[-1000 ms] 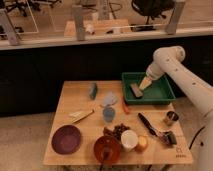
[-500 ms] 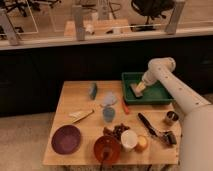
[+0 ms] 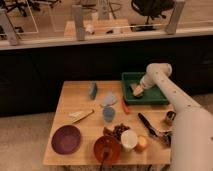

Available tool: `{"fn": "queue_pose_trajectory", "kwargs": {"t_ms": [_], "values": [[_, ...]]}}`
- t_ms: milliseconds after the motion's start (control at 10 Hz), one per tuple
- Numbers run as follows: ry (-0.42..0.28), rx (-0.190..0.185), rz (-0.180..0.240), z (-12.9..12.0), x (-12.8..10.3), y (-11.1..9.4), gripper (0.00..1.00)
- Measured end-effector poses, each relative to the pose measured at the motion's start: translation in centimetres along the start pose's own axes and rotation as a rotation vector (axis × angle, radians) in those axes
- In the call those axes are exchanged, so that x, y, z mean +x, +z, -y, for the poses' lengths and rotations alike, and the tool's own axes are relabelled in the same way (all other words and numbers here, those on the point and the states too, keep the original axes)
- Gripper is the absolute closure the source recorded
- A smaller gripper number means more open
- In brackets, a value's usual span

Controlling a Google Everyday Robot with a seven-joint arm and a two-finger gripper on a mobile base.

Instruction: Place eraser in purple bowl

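My gripper (image 3: 135,90) is down inside the green tray (image 3: 150,97) at the back right of the table, near the tray's left end. A small pale grey piece shows right at its tip; it may be the eraser, but I cannot tell. The purple bowl (image 3: 66,139) sits at the front left corner of the table, far from the gripper, and nothing shows in it. A flat grey-blue piece (image 3: 108,99) lies mid-table.
A teal-blue upright block (image 3: 93,90) stands at the back. A blue cup (image 3: 108,114), an orange stick (image 3: 125,106), a pale wedge (image 3: 80,115), an orange-brown bowl (image 3: 106,148), a white cup (image 3: 129,139), a black brush-like tool (image 3: 146,122) and a small can (image 3: 170,117) crowd the table.
The arm's elbow has come down and to the left. The gripper has stayed at the left end of the green tray.
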Motion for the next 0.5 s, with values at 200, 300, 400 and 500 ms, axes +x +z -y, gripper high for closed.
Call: {"fn": "queue_pose_trajectory", "kwargs": {"t_ms": [200,300,400,500], "values": [[0.011,-0.011,-0.018,-0.4,0.4,1.5,0.2],[0.011,-0.016,-0.023,-0.6,0.2,1.7,0.21],[0.008,-0.021,-0.027,-0.8,0.1,1.9,0.27],[0.003,-0.026,-0.028,-0.9,0.1,2.0,0.37]]}}
